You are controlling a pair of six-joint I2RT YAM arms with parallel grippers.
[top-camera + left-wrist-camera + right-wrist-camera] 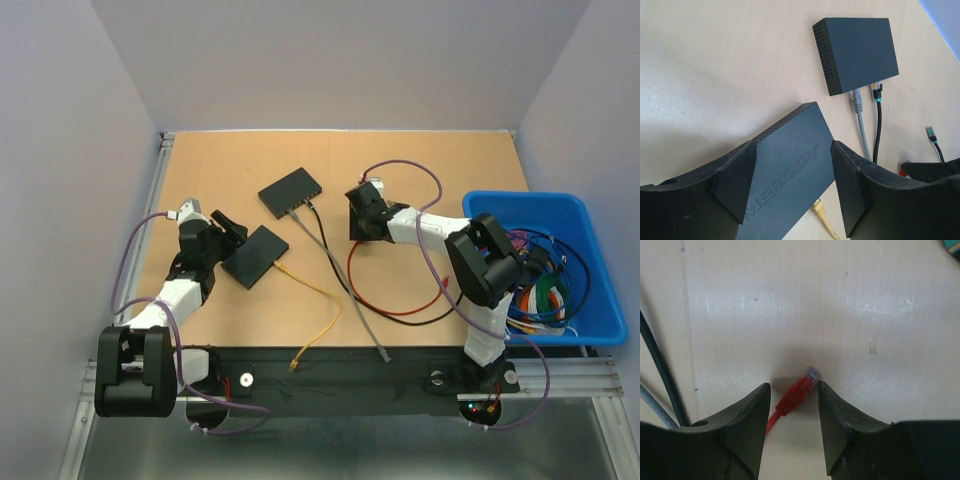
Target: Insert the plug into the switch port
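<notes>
Left gripper clasps the Mercury switch; beyond, a second switch carries a grey cable and black cable

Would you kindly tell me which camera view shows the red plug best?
Right wrist view: the red plug lies between the right hand's fingers, close and sharp. The top view shows only its red cable, the plug hidden under the hand. The left wrist view shows at most a red speck.

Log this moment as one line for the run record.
left gripper: clamped on Mercury switch | right gripper: open, straddling red plug | plug: not yet inserted
</notes>
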